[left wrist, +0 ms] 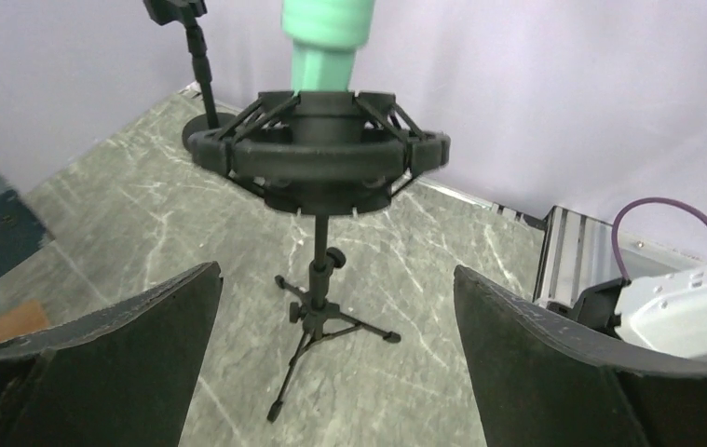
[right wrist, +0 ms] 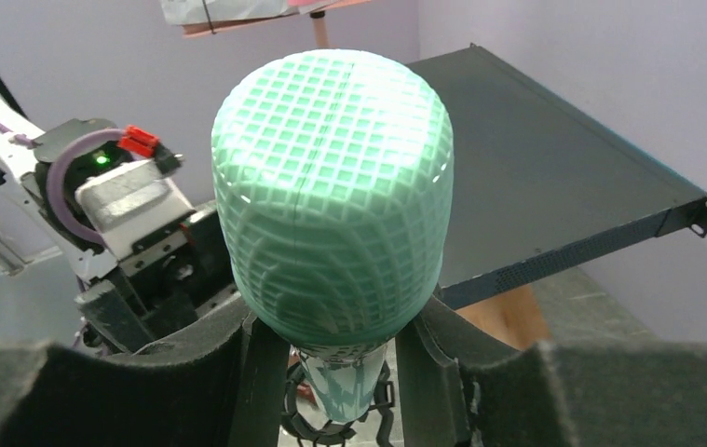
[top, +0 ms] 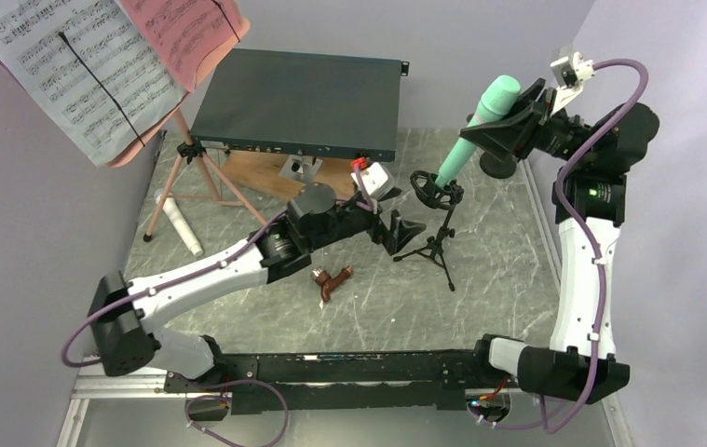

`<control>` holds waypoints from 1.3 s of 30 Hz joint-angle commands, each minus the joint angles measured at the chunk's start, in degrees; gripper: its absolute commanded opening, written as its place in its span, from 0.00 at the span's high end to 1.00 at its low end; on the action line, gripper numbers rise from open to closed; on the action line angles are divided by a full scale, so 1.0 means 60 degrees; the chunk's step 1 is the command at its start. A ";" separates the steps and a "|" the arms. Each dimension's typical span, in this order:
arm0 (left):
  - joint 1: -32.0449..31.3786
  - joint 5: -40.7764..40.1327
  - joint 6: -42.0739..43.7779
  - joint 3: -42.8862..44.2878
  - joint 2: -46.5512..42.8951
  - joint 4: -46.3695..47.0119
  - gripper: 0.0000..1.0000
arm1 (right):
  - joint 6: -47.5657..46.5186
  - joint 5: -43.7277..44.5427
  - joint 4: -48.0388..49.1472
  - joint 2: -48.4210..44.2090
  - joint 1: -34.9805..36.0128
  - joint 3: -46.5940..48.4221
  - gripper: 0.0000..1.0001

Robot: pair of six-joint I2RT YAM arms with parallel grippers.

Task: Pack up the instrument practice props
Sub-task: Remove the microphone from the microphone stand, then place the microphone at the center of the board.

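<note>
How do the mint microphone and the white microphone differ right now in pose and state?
The mint-green mesh-headed microphone is raised and tilted, its lower end at the black shock mount. The slim white microphone lies flat on the grey table. The mint one is clamped in the right gripper, while the white one is untouched, beside the pink tripod legs. Both are handheld-style microphone props.

the grey marbled table [top: 498, 279] carries a black tripod mic mount [top: 435, 244], standing upright. left of it and slightly nearer lies a small brown wooden piece [top: 332, 280]. far to its left stand pink tripod legs [top: 202, 177], with a white microphone [top: 180, 223] lying flat beside them. behind it sits a dark grey flat box [top: 303, 101], with a brown board [top: 256, 172] under the box's near edge.
</note>
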 commanded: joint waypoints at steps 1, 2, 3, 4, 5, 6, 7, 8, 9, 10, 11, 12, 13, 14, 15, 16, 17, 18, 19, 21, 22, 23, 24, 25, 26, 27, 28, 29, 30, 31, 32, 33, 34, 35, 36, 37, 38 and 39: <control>0.0025 -0.0219 0.0540 -0.0538 -0.1073 -0.0553 0.01 | 0.0677 -0.0110 0.0408 0.0404 -0.0407 0.0879 1.00; 0.0029 -0.0219 0.0574 -0.0667 -0.1241 -0.0705 0.01 | 0.0709 -0.0031 0.0288 0.0464 -0.0502 0.1119 1.00; 0.0037 -0.0226 0.0616 -0.0789 -0.1405 -0.0861 0.01 | 0.0799 0.0035 0.0266 0.0520 -0.0597 0.1403 1.00; 0.0047 -0.0266 0.0638 -0.0902 -0.1557 -0.0989 0.01 | 0.0925 0.0086 0.0281 0.0563 -0.0698 0.1551 1.00; 0.0045 -0.0309 0.0666 -0.1022 -0.1717 -0.1127 0.01 | 0.1172 0.0119 0.0347 0.0622 -0.0822 0.1843 1.00; 0.0045 -0.0369 0.0679 -0.1141 -0.1882 -0.1245 0.01 | 0.1384 0.0133 0.0441 0.0680 -0.0926 0.2028 1.00; 0.0041 -0.0429 0.0694 -0.1300 -0.2027 -0.1377 0.00 | 0.1592 0.0123 0.0558 0.0728 -0.1047 0.2253 1.00; 0.0048 -0.0451 0.0719 -0.1405 -0.2203 -0.1516 0.01 | 0.1762 0.0139 0.0680 0.0776 -0.1159 0.2448 1.00; 0.0052 -0.0484 0.0768 -0.1520 -0.2375 -0.1642 0.01 | 0.1780 0.0186 0.0675 0.0817 -0.1256 0.2650 1.00; 0.0049 -0.0503 0.0822 -0.1612 -0.2536 -0.1811 0.01 | 0.1608 0.0269 0.0442 0.0860 -0.1365 0.2917 1.00; 0.0053 -0.0555 0.0889 -0.1693 -0.2695 -0.1983 0.01 | 0.1209 0.0428 0.0032 0.0895 -0.1448 0.3166 1.00; 0.0049 -0.0638 0.0978 -0.1774 -0.2845 -0.2194 0.00 | 0.0781 0.0620 -0.0502 0.0925 -0.1513 0.3430 1.00; 0.0056 -0.0793 0.1057 -0.1834 -0.2986 -0.2470 0.01 | 0.0289 0.0853 -0.1115 0.0952 -0.1554 0.3631 1.00; 0.0055 -0.0904 0.1142 -0.1893 -0.3116 -0.2731 0.01 | -0.0211 0.1120 -0.1843 0.0969 -0.1587 0.3764 1.00; 0.0064 -0.1013 0.1323 -0.1940 -0.3251 -0.3004 0.01 | -0.0750 0.1424 -0.2401 0.0963 -0.1593 0.3852 1.00; 0.0067 -0.1111 0.1606 -0.1998 -0.3376 -0.3271 0.00 | -0.1392 0.1814 -0.2936 0.0926 -0.1597 0.3889 1.00; 0.0066 -0.1138 0.1765 -0.2054 -0.3465 -0.3553 0.00 | -0.1894 0.2152 -0.3369 0.0898 -0.1594 0.3841 1.00; 0.0058 -0.1143 0.1941 -0.2105 -0.3558 -0.3941 0.01 | -0.2356 0.2436 -0.3707 0.0900 -0.1603 0.3739 1.00; 0.0054 -0.1142 0.2122 -0.2135 -0.3639 -0.4268 0.01 | -0.2875 0.2759 -0.4149 0.0902 -0.1589 0.3666 1.00; 0.0063 -0.1473 0.2550 -0.2180 -0.3690 -0.4937 0.01 | -0.3746 0.3243 -0.4830 0.1027 -0.1573 0.3409 1.00; 0.0063 -0.1544 0.2768 -0.2207 -0.3691 -0.5217 0.01 | -0.4235 0.3469 -0.5318 0.1126 -0.1543 0.3317 1.00; 0.0058 -0.1595 0.2989 -0.2249 -0.3685 -0.5484 0.01 | -0.4917 0.3884 -0.5754 0.1197 -0.1448 0.3225 1.00; 0.0065 -0.1653 0.3225 -0.2334 -0.3685 -0.5690 0.00 | -0.5603 0.4402 -0.6071 0.1247 -0.1313 0.2923 1.00; 0.0060 -0.1718 0.3456 -0.2383 -0.3672 -0.5846 0.00 | -0.6051 0.4817 -0.6275 0.1267 -0.1207 0.2592 1.00; 0.0067 -0.1782 0.3644 -0.2481 -0.3670 -0.5960 0.01 | -0.6406 0.5164 -0.6383 0.1272 -0.1104 0.2259 1.00; 0.0064 -0.1841 0.3827 -0.2589 -0.3677 -0.6026 0.01 | -0.6747 0.5416 -0.6459 0.1283 -0.1014 0.1852 1.00; 0.0067 -0.1921 0.3962 -0.2725 -0.3669 -0.5999 0.00 | -0.7095 0.5744 -0.6520 0.1274 -0.0866 0.1418 1.00; 0.0064 -0.1996 0.4061 -0.2903 -0.3690 -0.5928 0.00 | -0.7349 0.6106 -0.6560 0.1296 -0.0713 0.1019 1.00; 0.0054 -0.2040 0.4138 -0.3109 -0.3711 -0.5780 0.01 | -0.7489 0.6299 -0.6543 0.1328 -0.0608 0.0576 1.00; 0.0066 -0.2074 0.4197 -0.3374 -0.3744 -0.5595 0.01 | -0.7591 0.6461 -0.6508 0.1375 -0.0517 0.0162 1.00; 0.0068 -0.2058 0.4235 -0.3559 -0.3774 -0.5429 0.00 | -0.7607 0.6631 -0.6423 0.1413 -0.0443 -0.0211 1.00; 0.0064 -0.2033 0.4264 -0.3687 -0.3796 -0.5319 0.00 | -0.7582 0.6747 -0.6294 0.1488 -0.0393 -0.0557 1.00; 0.0067 -0.2011 0.4306 -0.3759 -0.3812 -0.5250 0.01 | -0.7518 0.6837 -0.6107 0.1583 -0.0367 -0.0828 1.00; 0.0066 -0.1983 0.4369 -0.3758 -0.3795 -0.5260 0.01 | -0.7424 0.6901 -0.5935 0.1710 -0.0353 -0.1067 1.00; 0.0067 -0.1989 0.4370 -0.3671 -0.3789 -0.5444 0.01 | -0.7346 0.6961 -0.5786 0.1897 -0.0349 -0.1225 1.00; 0.0064 -0.2009 0.4372 -0.3589 -0.3787 -0.5559 0.01 | -0.7298 0.7032 -0.5677 0.2107 -0.0338 -0.1307 1.00; 0.0067 -0.2043 0.4389 -0.3570 -0.3807 -0.5615 0.02 | -0.7252 0.7105 -0.5578 0.2384 -0.0323 -0.1322 1.00; 0.0068 -0.2062 0.4411 -0.3587 -0.3850 -0.5617 0.01 | -0.7169 0.7142 -0.5503 0.2799 -0.0320 -0.1275 1.00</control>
